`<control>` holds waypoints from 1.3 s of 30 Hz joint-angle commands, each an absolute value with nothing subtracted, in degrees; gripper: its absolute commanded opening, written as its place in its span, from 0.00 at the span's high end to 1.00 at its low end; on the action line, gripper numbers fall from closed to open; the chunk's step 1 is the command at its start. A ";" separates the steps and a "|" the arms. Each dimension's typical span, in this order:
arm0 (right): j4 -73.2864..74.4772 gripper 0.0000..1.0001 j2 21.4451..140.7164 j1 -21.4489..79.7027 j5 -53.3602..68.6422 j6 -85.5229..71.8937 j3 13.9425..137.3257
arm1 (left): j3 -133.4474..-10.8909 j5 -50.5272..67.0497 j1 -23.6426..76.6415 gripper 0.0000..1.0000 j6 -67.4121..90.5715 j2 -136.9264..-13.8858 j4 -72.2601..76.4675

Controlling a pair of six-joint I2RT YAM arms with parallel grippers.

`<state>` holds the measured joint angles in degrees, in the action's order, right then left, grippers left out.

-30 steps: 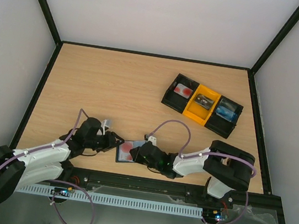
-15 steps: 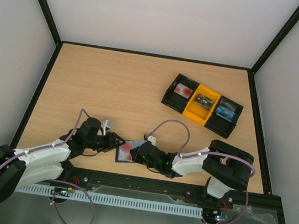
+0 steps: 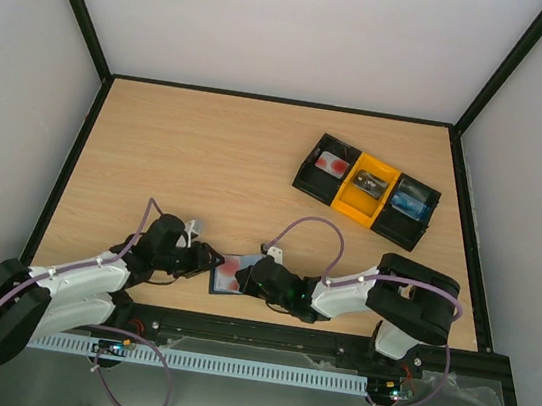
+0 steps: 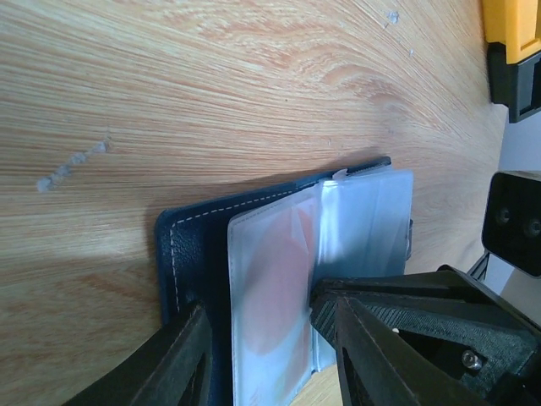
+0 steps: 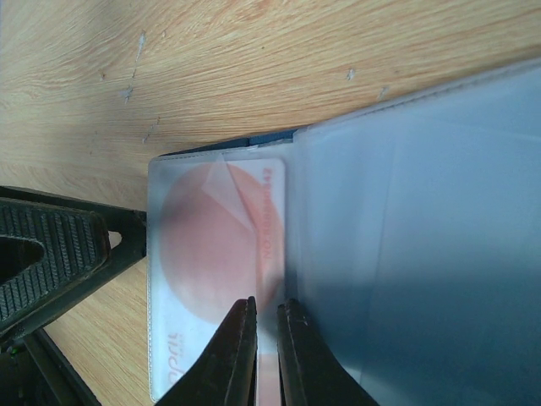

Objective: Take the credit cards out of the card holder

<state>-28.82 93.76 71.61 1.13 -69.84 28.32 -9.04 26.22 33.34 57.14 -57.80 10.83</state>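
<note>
Dark navy-blue folding card holder (image 4: 190, 254) lies open by the desk's (image 3: 207, 154) near edge. I see my right gripper (image 5: 264, 306) over its pinkish-white plastic card (image 5: 211, 254). My left gripper (image 3: 207, 261) has fingers apart over the cover; I can't tell if it grips.

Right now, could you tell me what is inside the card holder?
In the card holder, a pinkish-white card with a red spot shows through the frosted pocket, the right gripper's fingertips over it. Any card beneath is hidden.

Red print on card (image 5: 203, 254), too blurred
</note>
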 commanded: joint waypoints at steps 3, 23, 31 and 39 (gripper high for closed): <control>-27.29 0.90 94.84 72.07 -0.64 -70.14 28.17 | -8.90 25.68 33.04 0.57 56.15 -58.00 10.67; -27.60 0.90 95.02 72.07 -0.55 -70.09 28.07 | -11.35 24.21 32.87 0.59 55.24 -55.89 8.62; -28.11 0.90 95.33 72.15 -0.44 -70.31 27.86 | -10.12 25.64 32.87 0.59 55.84 -56.10 11.99; -28.30 0.90 95.33 72.09 -0.37 -70.40 27.81 | -10.01 25.31 32.87 0.59 55.70 -57.56 12.74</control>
<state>-29.65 94.21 71.61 1.10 -69.91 28.32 -10.26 25.15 33.10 56.38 -56.36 11.38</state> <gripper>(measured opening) 0.101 0.412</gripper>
